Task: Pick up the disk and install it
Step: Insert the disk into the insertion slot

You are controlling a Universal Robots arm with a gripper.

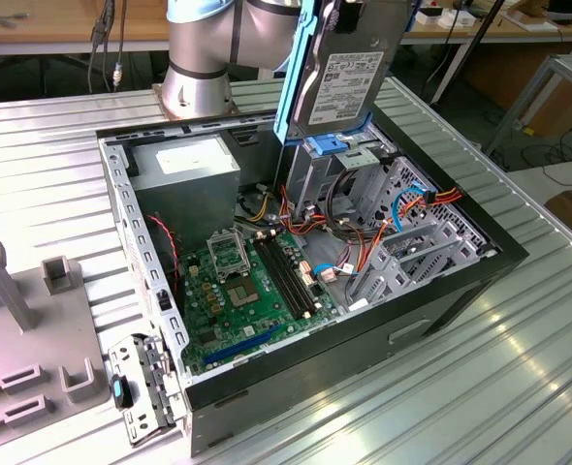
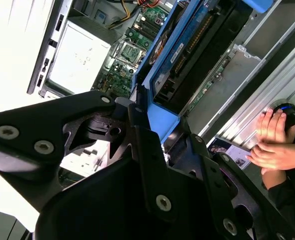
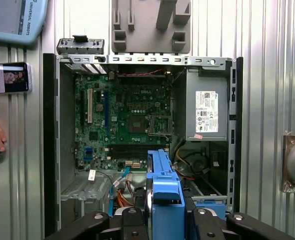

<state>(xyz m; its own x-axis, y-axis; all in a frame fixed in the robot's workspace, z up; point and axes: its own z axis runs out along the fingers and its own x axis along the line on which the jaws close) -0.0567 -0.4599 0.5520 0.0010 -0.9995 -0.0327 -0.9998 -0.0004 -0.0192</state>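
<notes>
- Open PC case (image 1: 460,281) lies on its side on the ribbed metal table (image 1: 519,387), so the whole top side is free to reach into.
- The disk (image 1: 339,82) is up in the air at roughly 1 o'clock from the motherboard (image 1: 238,281) in the exterior view. It hangs right over the drive cage (image 1: 339,165).
- Its lower edge sits just above the cage's blue top. I can't tell if they actually touch.
- Long axis is close to vertical, leaning a bit. The white-label face looks at the exterior camera, and one blue rail runs down the edge on its 9 o'clock side.
- The gripper (image 3: 165,220) is clamped onto the disk. In both wrist views the black fingers (image 2: 147,145) pinch the blue-railed end, with no gap showing.
- It's tight around the cage: a bundle of orange, red and blue cables (image 1: 402,208) crowds it at 3 o'clock, with the case wall right behind.
- The power supply (image 1: 184,165) is at 9 o'clock from the cage, a small gap between them.
- A person's hand (image 2: 272,140) rests on the table outside the case, well apart from the disk.
</notes>
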